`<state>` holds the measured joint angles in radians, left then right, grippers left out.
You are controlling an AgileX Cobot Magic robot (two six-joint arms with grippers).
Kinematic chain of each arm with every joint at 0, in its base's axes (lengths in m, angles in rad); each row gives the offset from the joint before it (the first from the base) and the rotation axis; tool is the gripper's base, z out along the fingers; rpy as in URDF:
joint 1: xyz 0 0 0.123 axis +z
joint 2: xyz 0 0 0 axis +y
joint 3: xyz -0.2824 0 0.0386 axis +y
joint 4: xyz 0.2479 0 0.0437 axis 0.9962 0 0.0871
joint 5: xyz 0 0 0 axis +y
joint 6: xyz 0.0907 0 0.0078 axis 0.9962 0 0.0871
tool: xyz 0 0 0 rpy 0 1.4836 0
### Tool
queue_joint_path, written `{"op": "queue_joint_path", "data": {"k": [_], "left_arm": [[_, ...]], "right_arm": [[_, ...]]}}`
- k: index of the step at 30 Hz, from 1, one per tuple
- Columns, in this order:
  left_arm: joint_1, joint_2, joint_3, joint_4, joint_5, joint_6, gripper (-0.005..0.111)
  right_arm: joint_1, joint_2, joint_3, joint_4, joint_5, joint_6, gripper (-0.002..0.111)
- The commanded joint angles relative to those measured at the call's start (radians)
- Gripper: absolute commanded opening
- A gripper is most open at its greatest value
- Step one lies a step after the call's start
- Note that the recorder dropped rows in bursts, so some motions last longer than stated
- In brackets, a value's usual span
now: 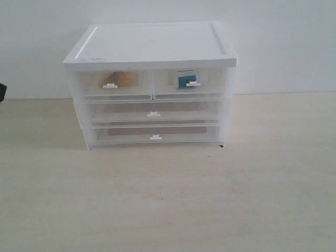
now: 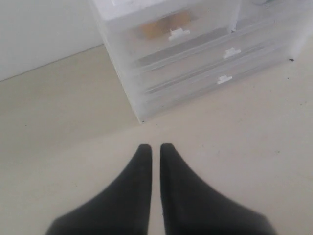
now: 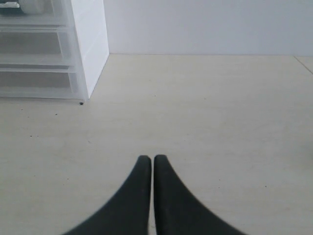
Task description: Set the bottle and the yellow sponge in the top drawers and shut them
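Note:
The white-topped cabinet (image 1: pixel 152 44) stands at the back of the table with all drawers pushed in. The yellow sponge (image 1: pixel 118 79) shows through the top left drawer (image 1: pixel 113 84) and the teal-blue bottle (image 1: pixel 185 80) through the top right drawer (image 1: pixel 191 82). In the left wrist view the sponge (image 2: pixel 161 24) shows behind the white tab handle (image 2: pixel 178 34). My left gripper (image 2: pixel 155 147) is shut with nothing in it, above bare table short of the cabinet's corner. My right gripper (image 3: pixel 152 158) is shut and empty, off to the cabinet's right side. Only a bit of my left gripper shows in the exterior view.
Two full-width translucent drawers (image 1: pixel 153 113) sit below the top ones, both pushed in. The light wooden table (image 1: pixel 168 199) stretches in front of the cabinet. A white wall (image 1: pixel 283 42) stands close behind. A dark bit of my left gripper pokes in at the exterior view's left edge.

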<state>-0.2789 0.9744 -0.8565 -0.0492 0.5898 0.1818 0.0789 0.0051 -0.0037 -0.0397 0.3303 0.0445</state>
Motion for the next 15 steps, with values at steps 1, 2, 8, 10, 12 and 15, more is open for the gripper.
{"op": "queue_joint_path", "data": {"k": [1,2,8,10,12,15], "left_arm": [[0.003,-0.134,0.076,-0.040,-0.006,-0.045,0.004],[0.003,-0.160,0.091,-0.048,-0.010,-0.056,0.004],[0.003,-0.250,0.174,-0.051,-0.048,-0.058,0.004],[0.003,-0.269,0.200,-0.051,-0.100,-0.058,0.004],[0.003,-0.284,0.223,-0.051,-0.146,-0.058,0.004],[0.003,-0.297,0.251,-0.051,-0.170,-0.058,0.004]], "right_arm": [[0.001,-0.005,0.004,0.001,-0.008,0.001,0.000],[0.001,-0.005,0.004,0.001,-0.008,0.001,0.000],[0.001,-0.005,0.004,0.001,-0.008,0.001,0.000],[0.001,-0.005,0.004,0.001,-0.008,0.001,0.000],[0.001,-0.005,0.004,0.001,-0.008,0.001,0.000],[0.001,-0.005,0.004,0.001,-0.008,0.001,0.000]]}}
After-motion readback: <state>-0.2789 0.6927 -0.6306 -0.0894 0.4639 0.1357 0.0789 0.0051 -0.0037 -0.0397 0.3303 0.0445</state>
